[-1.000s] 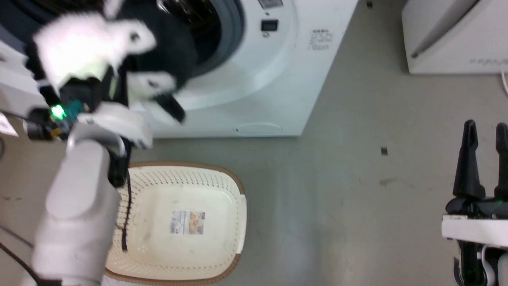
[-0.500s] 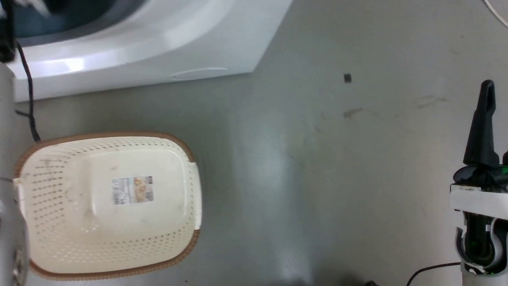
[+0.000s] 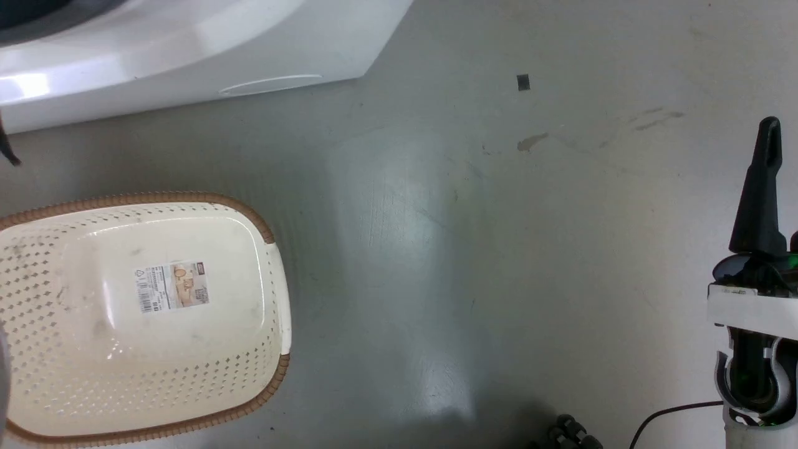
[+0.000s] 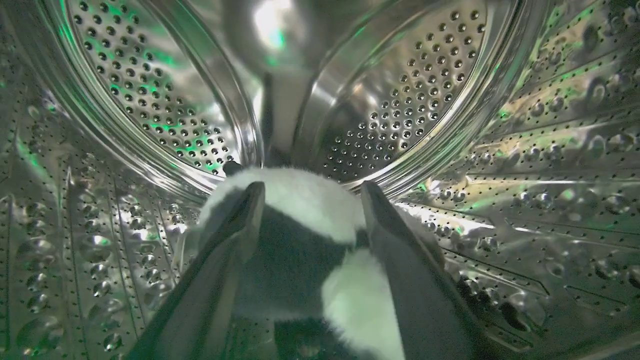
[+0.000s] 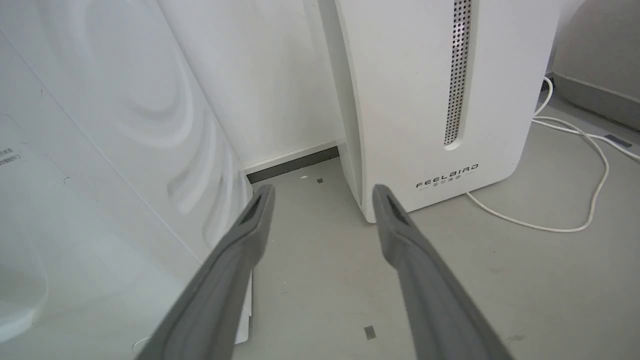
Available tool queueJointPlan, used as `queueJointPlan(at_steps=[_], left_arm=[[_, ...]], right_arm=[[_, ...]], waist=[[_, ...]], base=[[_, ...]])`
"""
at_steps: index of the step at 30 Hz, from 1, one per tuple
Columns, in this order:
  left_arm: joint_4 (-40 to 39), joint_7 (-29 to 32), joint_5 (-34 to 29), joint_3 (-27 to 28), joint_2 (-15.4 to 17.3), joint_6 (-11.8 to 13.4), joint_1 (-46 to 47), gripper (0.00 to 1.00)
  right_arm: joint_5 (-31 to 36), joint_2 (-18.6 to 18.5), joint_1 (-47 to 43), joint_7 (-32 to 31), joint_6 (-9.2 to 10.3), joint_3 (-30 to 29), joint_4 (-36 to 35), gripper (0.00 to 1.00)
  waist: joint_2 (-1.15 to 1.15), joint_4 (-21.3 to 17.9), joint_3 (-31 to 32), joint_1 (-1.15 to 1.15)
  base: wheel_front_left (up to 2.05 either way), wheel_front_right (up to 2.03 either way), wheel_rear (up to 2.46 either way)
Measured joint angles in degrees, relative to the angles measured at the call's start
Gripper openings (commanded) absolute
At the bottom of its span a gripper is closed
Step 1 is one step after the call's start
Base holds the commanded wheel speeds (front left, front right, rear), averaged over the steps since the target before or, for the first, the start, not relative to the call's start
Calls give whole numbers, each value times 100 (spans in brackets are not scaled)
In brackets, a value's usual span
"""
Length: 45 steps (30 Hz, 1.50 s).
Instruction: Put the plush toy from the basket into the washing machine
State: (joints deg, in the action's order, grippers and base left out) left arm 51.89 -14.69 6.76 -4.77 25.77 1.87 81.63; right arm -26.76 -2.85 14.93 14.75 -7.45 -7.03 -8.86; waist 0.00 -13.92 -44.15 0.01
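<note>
Fingers [image 4: 220,270] of the left hand [image 4: 311,187] stand spread wide in the left wrist view, released rather than clenched, deep inside the shiny perforated steel drum [image 4: 540,150] of the large white front-loading washing machine [image 4: 125,100]. Between them, in the drum, lies the fluffy black-and-white panda plush toy [image 4: 295,250], its fur against the inner side of both fingers. In the right wrist view the right hand [image 5: 322,192] is likewise released, its two long fingers apart and empty above the grey floor [image 5: 325,280]. The washing machine's white side panel runs along the left, and a white upright appliance [image 5: 425,100] lettered FEELBIRD stands ahead, a white cable [image 5: 570,231] looping on the floor beside it. In the head view one dark finger [image 3: 760,193] of the right hand rises at the right edge. The cream-white perforated plastic basket [image 3: 274,324] with a brown woven-look rim sits on the floor at lower left, near the washing machine's base but apart from it, a label sticker [image 3: 171,287] showing on its bottom. A small dark square mark [image 3: 523,82] lies on the floor well to the right.
</note>
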Motion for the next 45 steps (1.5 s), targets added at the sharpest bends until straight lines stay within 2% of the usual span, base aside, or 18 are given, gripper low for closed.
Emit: queueJointPlan(at_steps=[6, 13, 17, 21, 28, 33, 39, 45], left_arm=[[-234, 0, 129, 178, -151, 2, -771, 100], [-1381, -5, 219, 579, -437, 146, -2433, 100], [-2128, -4, 104, 642, -802, 196, -3486, 100], [-2838, -5, -22, 787, -1088, 302, -4391, 100], [-3711, -5, -220, 828, -1564, 298, -5823, 100], [-4141, -5, -328, 773, -1750, 186, -6658, 100], [-4323, -5, -312, 742, -1887, -101, -7515, 100], [-4443, -5, -367, 672, -1986, -205, -8089, 100]], right_arm=[[141, 0, -7, 0, 0, 49, 97, 100], [402, 1, -142, 0, 0, 159, 291, 100], [509, 0, -333, 0, 0, 192, 377, 100], [954, 0, -492, 0, 0, 365, 393, 100], [1322, 0, -848, 1, 0, 407, 417, 100], [1517, 0, -1162, 0, 0, 444, 443, 100], [1633, -1, -1637, 0, 0, 436, 500, 100], [1742, -1, -2001, 0, 1, 367, 542, 100]], waist=[[0, 116, 328, 0], [0, 271, 960, -1], [0, 416, 1363, -1], [0, 595, 1779, -1], [0, 893, 2574, -2], [0, 1090, 3140, -2], [0, 1279, 3793, -3], [0, 1445, 4336, -3]], base=[[0, 0, 0], [0, 0, 0], [0, 0, 0], [0, 0, 0], [0, 0, 0], [0, 0, 0], [0, 0, 0], [0, 0, 0]])
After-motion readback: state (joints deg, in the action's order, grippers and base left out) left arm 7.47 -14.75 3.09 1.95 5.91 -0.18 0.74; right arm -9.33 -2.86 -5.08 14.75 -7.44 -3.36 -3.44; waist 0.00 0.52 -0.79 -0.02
